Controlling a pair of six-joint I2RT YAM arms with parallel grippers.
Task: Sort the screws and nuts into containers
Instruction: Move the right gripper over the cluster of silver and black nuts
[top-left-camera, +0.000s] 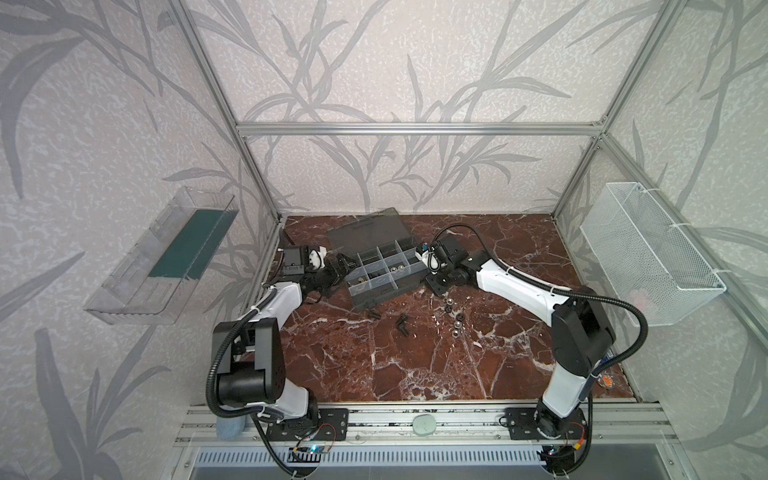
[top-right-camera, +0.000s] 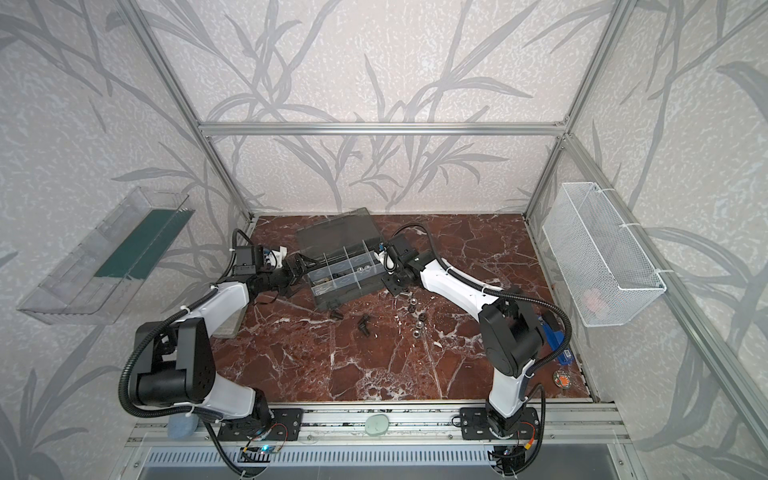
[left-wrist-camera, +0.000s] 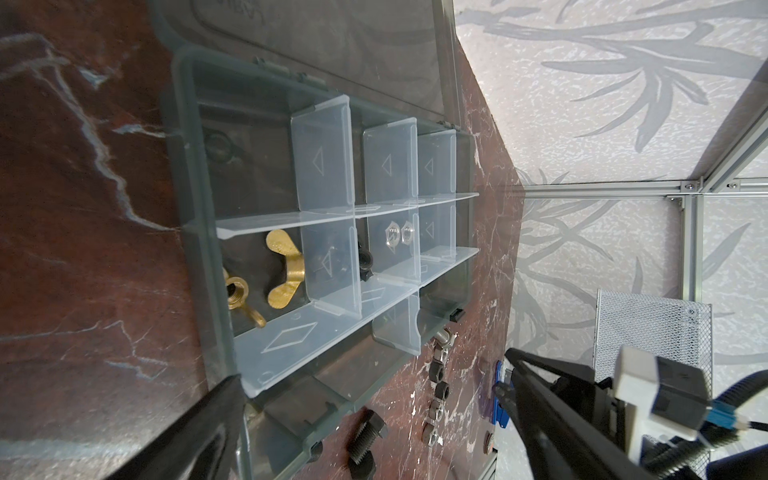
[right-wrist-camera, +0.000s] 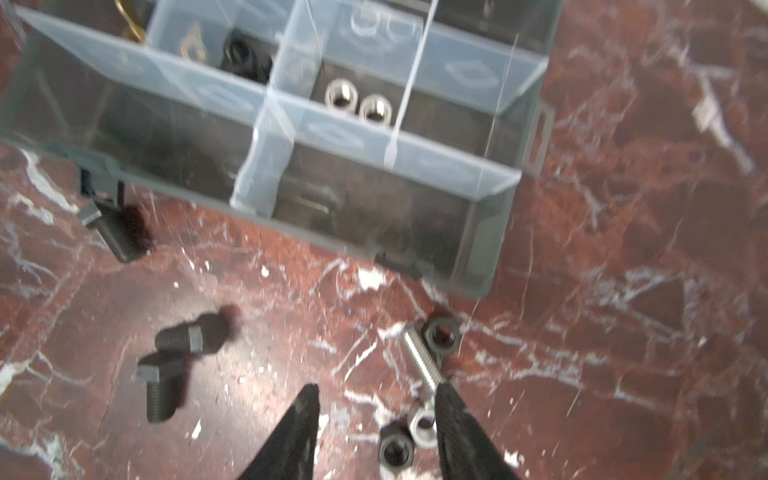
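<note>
The containers are cells in an open dark grey case (top-left-camera: 386, 297) at the table's back middle. Two silver nuts (right-wrist-camera: 359, 102) lie in one cell, brass wing nuts (left-wrist-camera: 282, 270) in another. On the marble in front lie black screws (top-left-camera: 402, 321), a silver screw (right-wrist-camera: 422, 361) and a row of nuts (top-left-camera: 457, 326). My left gripper (top-left-camera: 343, 268) stands open at the case's left end, empty. My right gripper (top-left-camera: 436, 286) hangs open off the case's right front corner. Under its fingers, a black nut (right-wrist-camera: 397, 451) and a silver nut (right-wrist-camera: 422, 428) rest on the table.
The smoky lid (top-left-camera: 365, 232) lies flat behind the case. A white wire mesh basket (top-left-camera: 648, 253) hangs on the right wall and a clear plastic tray (top-left-camera: 162, 257) on the left wall. Small odd items (top-right-camera: 561, 380) sit at the front right corner.
</note>
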